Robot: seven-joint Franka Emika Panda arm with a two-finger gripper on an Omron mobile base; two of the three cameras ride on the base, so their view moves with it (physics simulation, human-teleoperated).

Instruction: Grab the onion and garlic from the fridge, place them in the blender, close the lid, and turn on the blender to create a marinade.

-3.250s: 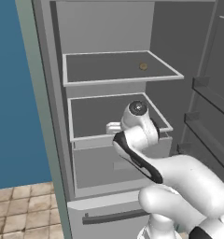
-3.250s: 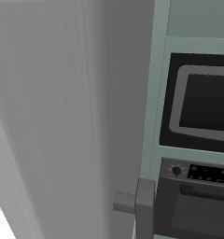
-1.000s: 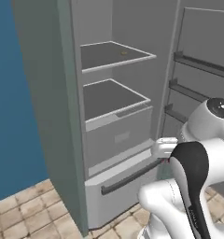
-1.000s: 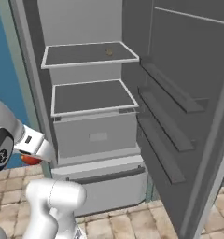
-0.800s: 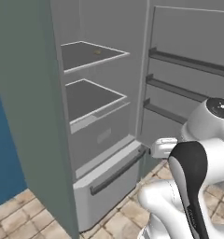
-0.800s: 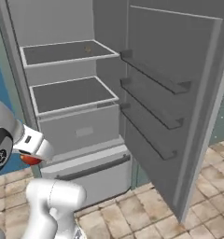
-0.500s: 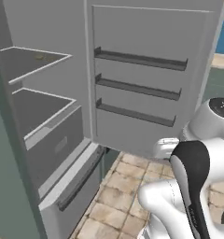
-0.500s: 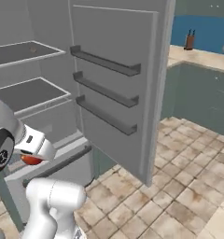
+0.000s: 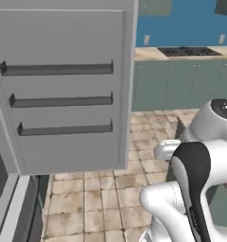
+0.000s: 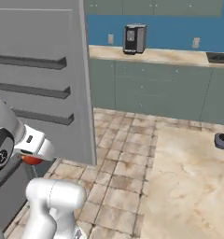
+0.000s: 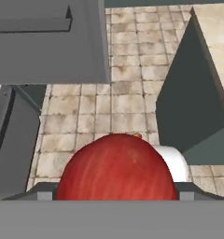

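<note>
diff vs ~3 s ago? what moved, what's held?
The base has turned right, away from the fridge interior: its shelves have left both base views, which now show the open fridge door, tiled floor and the far counter. That shift is the camera's, not the things'. The arm, earlier reaching into the fridge, is pulled back. The onion sits in the gripper, as a second ago. Door unchanged, open.

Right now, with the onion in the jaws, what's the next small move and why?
Probably keep the grip and carry the onion on toward the counter. It sits between the jaws in the hand view, the fridge door is off to the side, and open tile floor lies ahead. I can't spot the blender yet, so finding it comes first.
</note>
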